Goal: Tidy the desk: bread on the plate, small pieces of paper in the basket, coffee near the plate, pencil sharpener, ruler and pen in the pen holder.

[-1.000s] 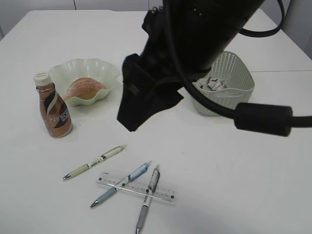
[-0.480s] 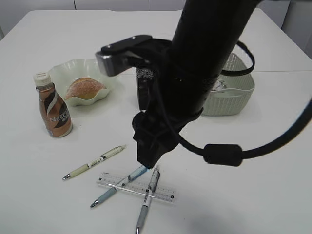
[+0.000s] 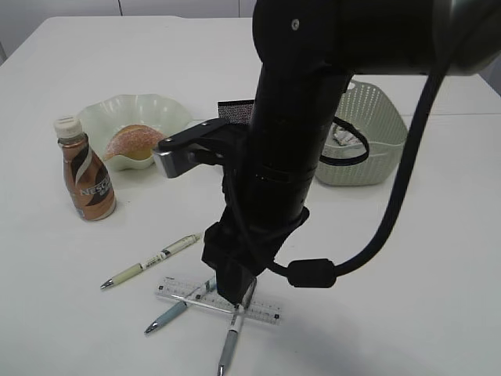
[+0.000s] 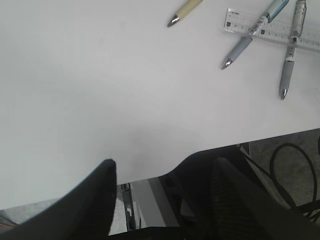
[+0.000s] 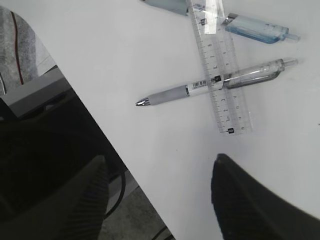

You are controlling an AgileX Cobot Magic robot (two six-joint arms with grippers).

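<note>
Right gripper [image 5: 157, 192] hangs low over the ruler [image 3: 217, 301] and crossed pens at the front of the worktop [image 3: 407, 258], fingers spread, nothing between them. Left gripper [image 4: 162, 197] also spread and empty, near the worktop's front edge. Clear ruler lies flat with the grey pen [image 5: 210, 84] and the blue pen [image 5: 260, 29] across it; the cream pen [image 3: 150, 261] is apart to the left. Bread [image 3: 135, 142] sits in the plate [image 3: 168, 110], coffee [image 3: 84, 172] upright just beside it. Basket [image 3: 376, 125] behind the arm holds paper scraps. Pen holder [image 3: 232, 110] mostly hidden.
</note>
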